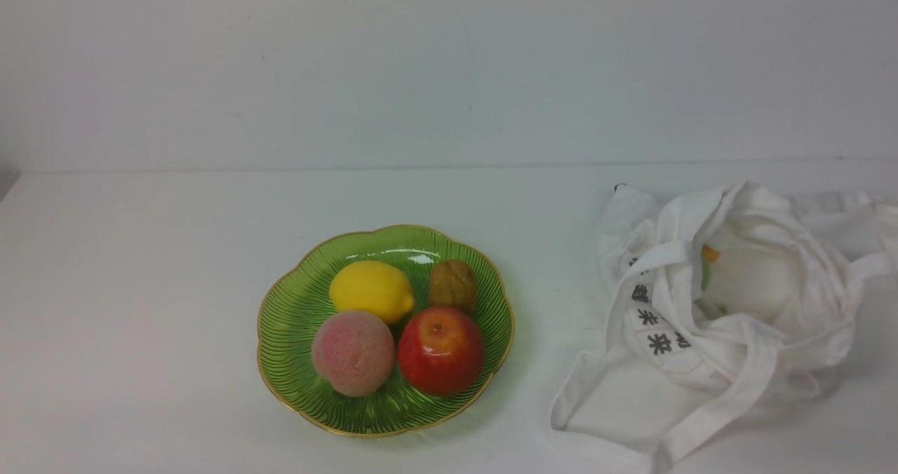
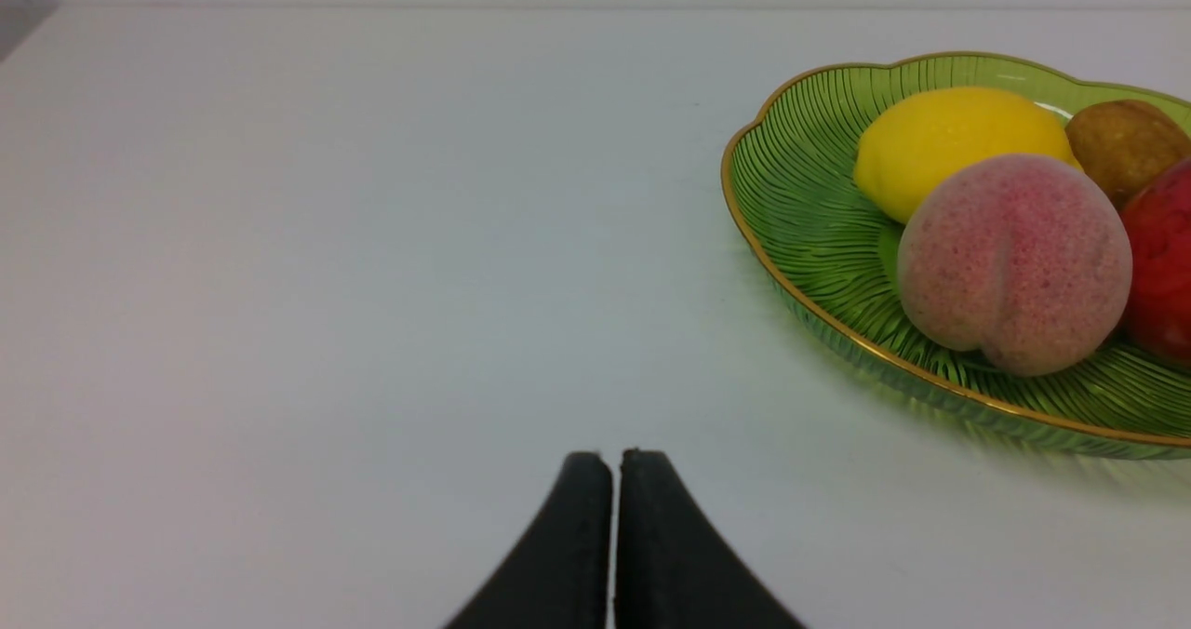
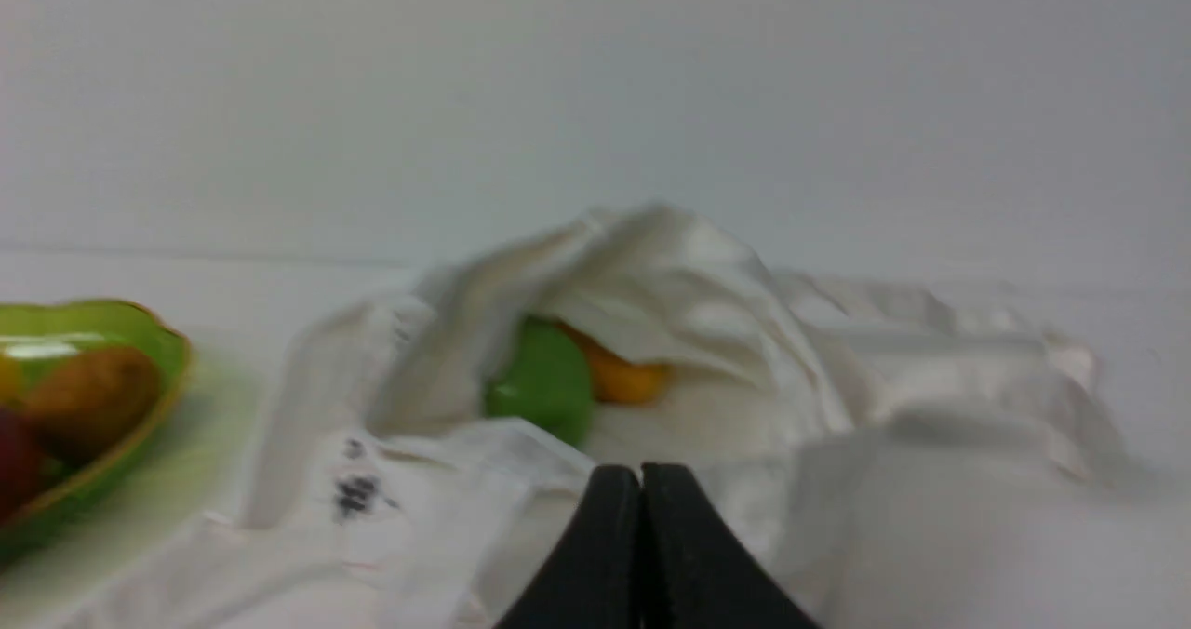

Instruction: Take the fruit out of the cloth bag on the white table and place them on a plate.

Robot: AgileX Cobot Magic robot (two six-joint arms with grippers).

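We're over the white table (image 1: 140, 285), and the plate (image 1: 284, 320) sits low in the middle of the front view with four pieces on it. The lemon (image 1: 372, 290) is at ten o'clock on the dish. A knobbly brown fruit (image 1: 453, 285) is at one o'clock, the red apple (image 1: 440, 350) at five and the fuzzy peach (image 1: 353, 353) at seven, all packed close together.

Out at three o'clock from the plate, and apart from it, lies the cloth bag (image 1: 765, 334). It is crumpled, its straps trail across it, and the black characters show on the side towards the plate. Its mouth gapes. From the right wrist we see a green fruit (image 3: 544, 392) inside, with a small orange one (image 3: 623, 378) tucked just behind it, both under a fold of cloth. So two fruits are in the bag and the lemon is on the plate.

The right gripper (image 3: 640, 471) hangs well back from the bag with its black jaws pressed together and nothing between them. The left gripper (image 2: 614, 457) sits low over bare table beside the plate. Its jaws are pinched to a hairline and empty, and the peach is the fruit nearest to it.
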